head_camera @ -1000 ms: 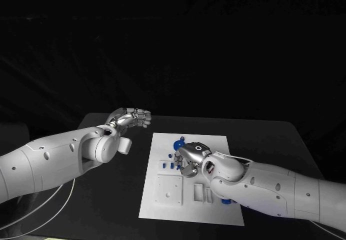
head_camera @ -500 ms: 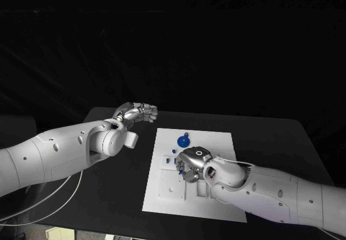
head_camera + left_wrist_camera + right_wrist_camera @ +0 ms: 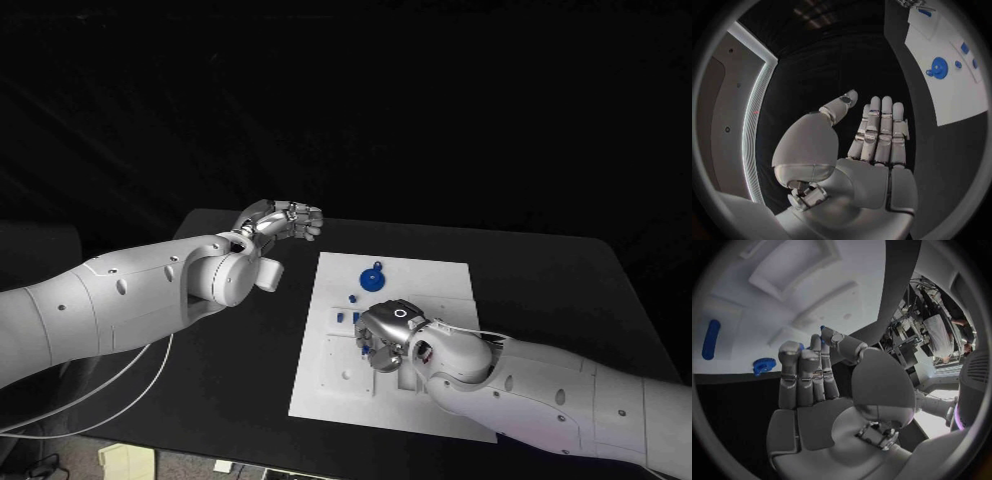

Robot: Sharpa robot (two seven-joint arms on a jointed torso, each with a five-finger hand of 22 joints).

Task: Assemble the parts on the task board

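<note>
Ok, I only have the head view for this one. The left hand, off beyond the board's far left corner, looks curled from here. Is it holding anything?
Observer: No. The left wrist view shows the left hand flat, with its fingers straight and side by side and its palm bare.
Operator: And the right hand, over the board?
Observer: In the right wrist view the right hand has bent fingers and a bare palm. A blue speck sits at the thumb's tip, and I cannot tell whether it is held.
Operator: Any parts hidden under that arm?
Observer: Yes. A blue gear lies at the edge of the task board, near the fingers.
</note>
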